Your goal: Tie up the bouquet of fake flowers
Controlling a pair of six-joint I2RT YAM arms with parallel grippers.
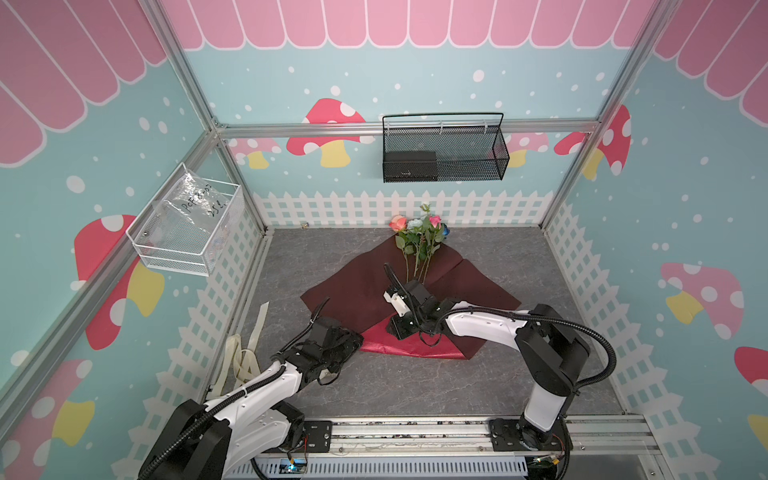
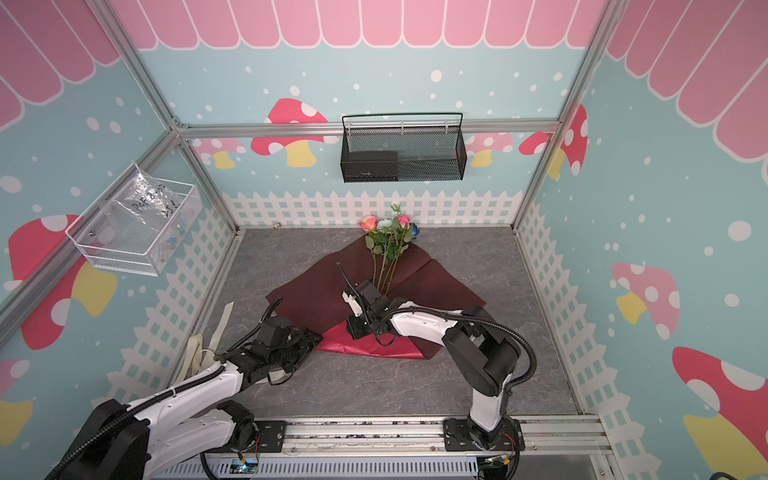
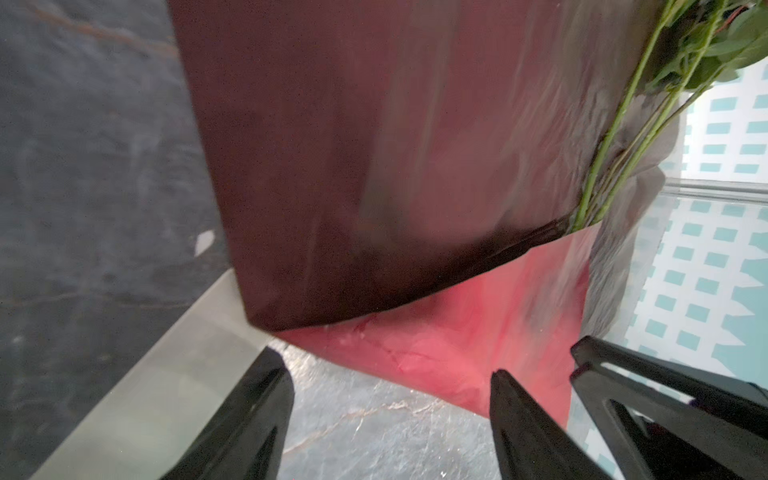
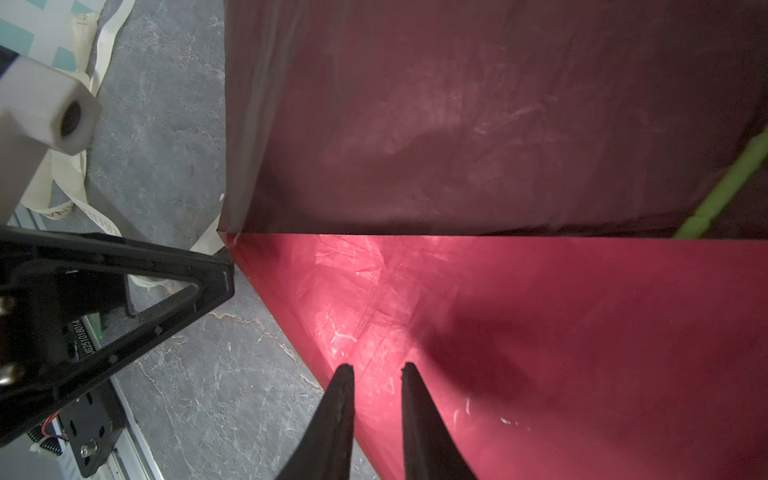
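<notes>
Creased shiny red paper (image 1: 409,347) under fake flowers (image 1: 419,237); mesh basket (image 1: 469,149) at 12 o'clock holds a dark box (image 1: 409,160); left gripper (image 3: 386,361) spread, right gripper (image 4: 378,365) barely apart.

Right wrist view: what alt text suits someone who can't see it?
The right claw, its two black fingers slightly apart, points at shiny red wrapping paper on a grey table. One green stem crosses the paper's darker part beyond; a cream ribbon lies aside.

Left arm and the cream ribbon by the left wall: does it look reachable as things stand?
Probably yes. The cream ribbon lies uncovered on the table, on the left gripper's own side, and its fingers are open and empty.
</notes>
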